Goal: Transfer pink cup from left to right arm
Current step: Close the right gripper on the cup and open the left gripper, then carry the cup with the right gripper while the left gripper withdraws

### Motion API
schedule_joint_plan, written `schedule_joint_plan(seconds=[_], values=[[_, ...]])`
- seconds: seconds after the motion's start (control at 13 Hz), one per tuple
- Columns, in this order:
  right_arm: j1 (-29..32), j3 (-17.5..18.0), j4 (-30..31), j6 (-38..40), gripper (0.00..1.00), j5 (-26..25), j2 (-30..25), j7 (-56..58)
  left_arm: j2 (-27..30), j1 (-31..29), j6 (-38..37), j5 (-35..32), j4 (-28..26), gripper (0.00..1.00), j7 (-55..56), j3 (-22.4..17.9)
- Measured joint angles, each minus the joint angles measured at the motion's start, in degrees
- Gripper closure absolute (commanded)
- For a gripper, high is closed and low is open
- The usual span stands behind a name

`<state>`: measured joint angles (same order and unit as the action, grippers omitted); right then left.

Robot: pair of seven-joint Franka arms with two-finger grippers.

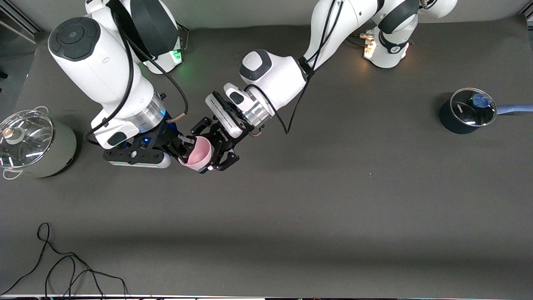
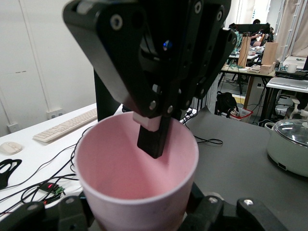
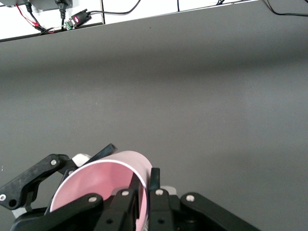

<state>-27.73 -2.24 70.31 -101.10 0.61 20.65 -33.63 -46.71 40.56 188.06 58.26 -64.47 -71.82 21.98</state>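
While pinned tilted over the table between both arms, pink cup (image 1: 199,153): left gripper (image 1: 213,155) clamped round body, right gripper (image 1: 182,146) pinching rim wall, one finger (image 2: 154,139) inside.

Both our arms meet toward the right arm's end of the desk.
Our left gripper (image 1: 210,151) clasps the pink cup (image 1: 199,154) from outside; our right gripper (image 1: 183,146) pinches its rim, one finger (image 2: 154,139) inside.
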Motion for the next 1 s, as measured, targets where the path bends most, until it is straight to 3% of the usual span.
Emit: schedule_joint_plan(seconds=[0.08,0.69,0.85,1.0], values=[[0.0,-0.01,0.0,-0.01,1.0,0.01,0.0,-0.07,-0.01,0.0,0.0,-0.06,0.01,0.0,0.0,-0.01],[0.9,-1.22,-0.62,-0.1,1.0,0.06,-0.04,-1.3,0.07,-0.69,0.1,-0.24,-0.78,0.0,0.07,-0.62],[2.29,-1.31,-0.62,-0.1,1.0,0.05,0.08,-1.31,0.89,-2.48,-1.26,-0.96,-3.31,0.0,0.05,-0.74],[4.5,-1.36,-0.62,-0.11,1.0,0.05,0.12,-1.31,3.86,-5.81,-7.48,-1.99,-7.71,0.0,-0.04,-1.06]])
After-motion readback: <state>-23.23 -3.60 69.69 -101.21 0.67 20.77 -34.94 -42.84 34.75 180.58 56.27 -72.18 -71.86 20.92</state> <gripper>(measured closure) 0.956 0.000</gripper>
